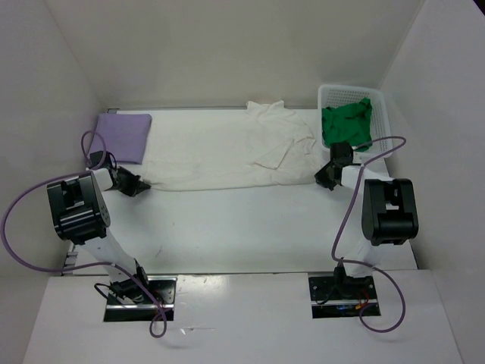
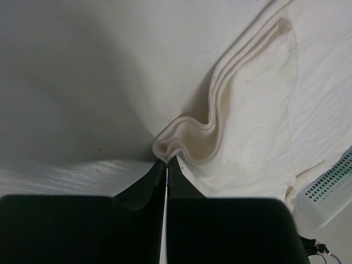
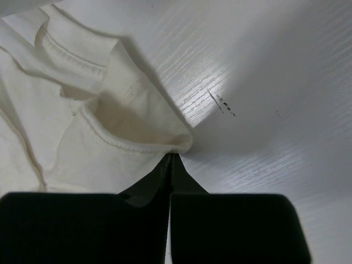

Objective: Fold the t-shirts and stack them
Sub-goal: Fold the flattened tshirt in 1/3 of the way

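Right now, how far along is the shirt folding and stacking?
Done: the lavender purple cloth shirt lies folded, far left. In hand: the off-white cloth shirt lies spread out, left gripper and right gripper each shut on an edge. Left: the bright green cloth shirt sits crumpled in the white plastic mesh basket; nothing stacked yet.

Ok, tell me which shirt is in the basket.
The green t-shirt, bunched in the white basket; the lavender one lies folded, the off-white one spread out.

Black-and-white arms [image 1: 78,208], black left hand [image 1: 142,186] and right hand [image 1: 323,178], purple cables [image 1: 341,227].
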Robot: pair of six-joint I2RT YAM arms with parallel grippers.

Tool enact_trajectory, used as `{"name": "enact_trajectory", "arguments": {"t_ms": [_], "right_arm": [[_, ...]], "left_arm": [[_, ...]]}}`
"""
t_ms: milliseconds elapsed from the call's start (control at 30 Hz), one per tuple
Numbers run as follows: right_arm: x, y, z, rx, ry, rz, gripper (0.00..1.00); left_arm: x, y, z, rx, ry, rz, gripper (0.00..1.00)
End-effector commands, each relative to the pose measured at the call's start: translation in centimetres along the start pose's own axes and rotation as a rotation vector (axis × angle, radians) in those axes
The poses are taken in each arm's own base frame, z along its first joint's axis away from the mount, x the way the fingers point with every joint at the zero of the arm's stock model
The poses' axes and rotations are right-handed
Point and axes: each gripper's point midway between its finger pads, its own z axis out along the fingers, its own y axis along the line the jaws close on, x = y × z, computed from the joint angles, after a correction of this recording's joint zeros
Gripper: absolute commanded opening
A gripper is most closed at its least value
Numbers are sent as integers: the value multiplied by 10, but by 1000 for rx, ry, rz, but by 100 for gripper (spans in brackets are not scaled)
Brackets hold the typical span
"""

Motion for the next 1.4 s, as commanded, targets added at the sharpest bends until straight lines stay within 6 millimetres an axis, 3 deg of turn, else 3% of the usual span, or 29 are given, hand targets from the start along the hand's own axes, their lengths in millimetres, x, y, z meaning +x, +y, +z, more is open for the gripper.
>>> {"name": "enact_trajectory", "arguments": {"t_ms": [0, 67, 133, 200, 233, 333, 400, 467, 500, 567, 600, 633, 700, 767, 933, 1100, 1233, 1267, 1367], "right_arm": [[-21, -5, -12, 17, -97, 24, 0], [-26, -15, -28, 15, -99, 51, 0], [-18, -37, -34, 42, -69, 81, 0], [-7, -43, -46, 22, -35, 89, 0], [-4, -48, -51, 29, -24, 108, 0], [8, -51, -69, 4, -7, 137, 0], [5, -48, -81, -29, -38, 138, 0], [1, -36, -81, -89, -64, 130, 3], [2, -30, -79, -121, -50, 111, 13], [-11, -3, -77, -199, -54, 50, 23], [-6, 0, -63, -178, -12, 20, 27], [-17, 18, -63, -205, -26, -19, 35], [-9, 28, -52, -200, -3, -86, 40], [-16, 39, -47, -215, -13, -114, 44], [-7, 32, -14, -153, 46, -128, 47], [-1, 15, 3, -59, 69, -97, 42], [-5, 2, 4, -1, 27, -76, 0], [-7, 4, 1, -9, 18, -65, 0], [-6, -23, -4, 48, 28, -33, 0]], "left_arm": [[-10, 16, -1, -79, -47, 46, 0], [-8, 23, -11, -92, -44, 42, 0], [0, 36, -14, -113, -29, 33, 0], [6, 49, -23, -134, -19, 14, 0], [19, 57, -24, -144, 13, 14, 0], [20, 60, -41, -128, 3, 7, 0], [26, 67, -43, -120, 22, -9, 0], [22, 52, -44, -50, 10, 12, 0], [18, 49, -45, -43, 1, 17, 0], [17, 46, -44, -36, 7, 5, 1], [13, 42, -46, -29, -2, 11, 1], [7, 42, -45, -37, -14, 13, 1], [9, 44, -42, -43, -6, 9, 1], [9, 44, -42, -43, -6, 9, 0], [10, 46, -40, -48, 1, 5, 0], [7, 40, -40, -37, -8, 20, 0], [3, 39, -41, -42, -22, 24, 0], [2, 44, -38, -61, -25, 30, 0], [-1, 55, -40, -126, -42, 31, 0]]}}
